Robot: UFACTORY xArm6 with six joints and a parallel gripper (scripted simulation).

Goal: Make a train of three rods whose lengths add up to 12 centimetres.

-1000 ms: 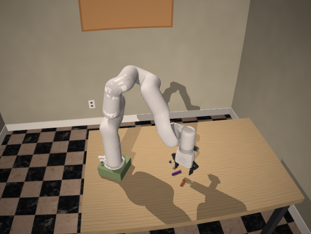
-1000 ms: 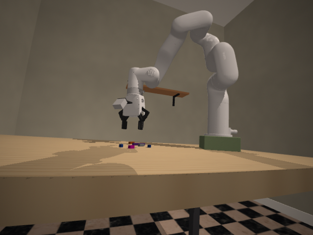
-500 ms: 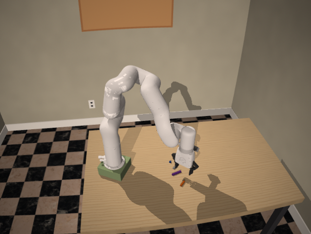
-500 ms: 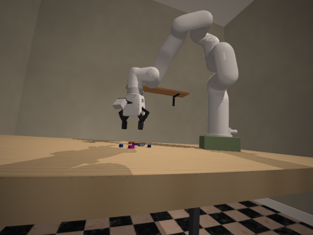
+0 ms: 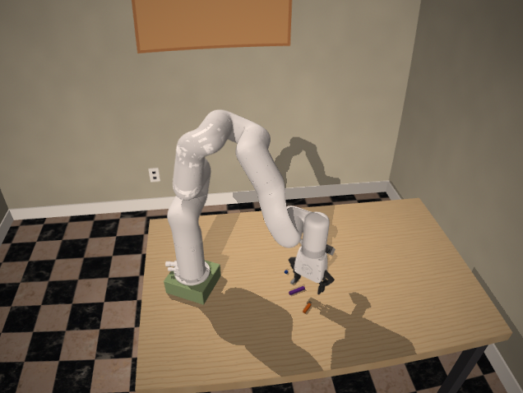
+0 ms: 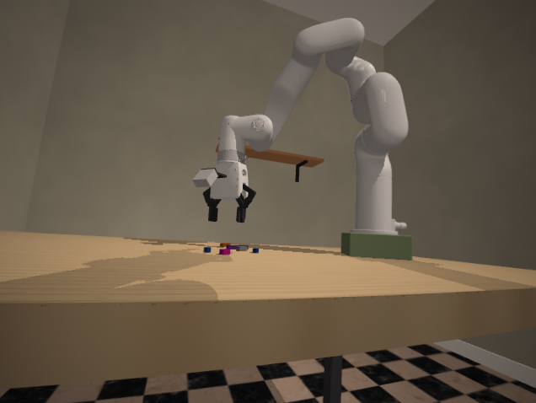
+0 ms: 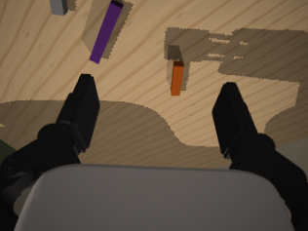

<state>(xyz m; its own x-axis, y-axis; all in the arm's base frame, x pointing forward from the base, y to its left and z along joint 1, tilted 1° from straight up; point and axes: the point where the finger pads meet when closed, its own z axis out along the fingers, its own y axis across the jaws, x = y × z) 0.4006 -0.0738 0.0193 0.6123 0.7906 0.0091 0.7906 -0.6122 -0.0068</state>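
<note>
Wrist view shows me the jaws spread wide with nothing between them, hanging over the table [image 7: 146, 121], the orange rod [image 7: 177, 79] ahead between them. The purple rod [image 7: 105, 31], grey rod [image 7: 58, 6] and magenta rod [image 6: 223, 251] lie scattered apart, so I judge no train started yet.

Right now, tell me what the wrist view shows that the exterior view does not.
Only the wrist view shows the orange rod whole, lying apart from the purple rod. Only the exterior view shows the magenta rod and two blue rods. Both show the open, empty gripper above the table, plus the purple and grey rods.
</note>
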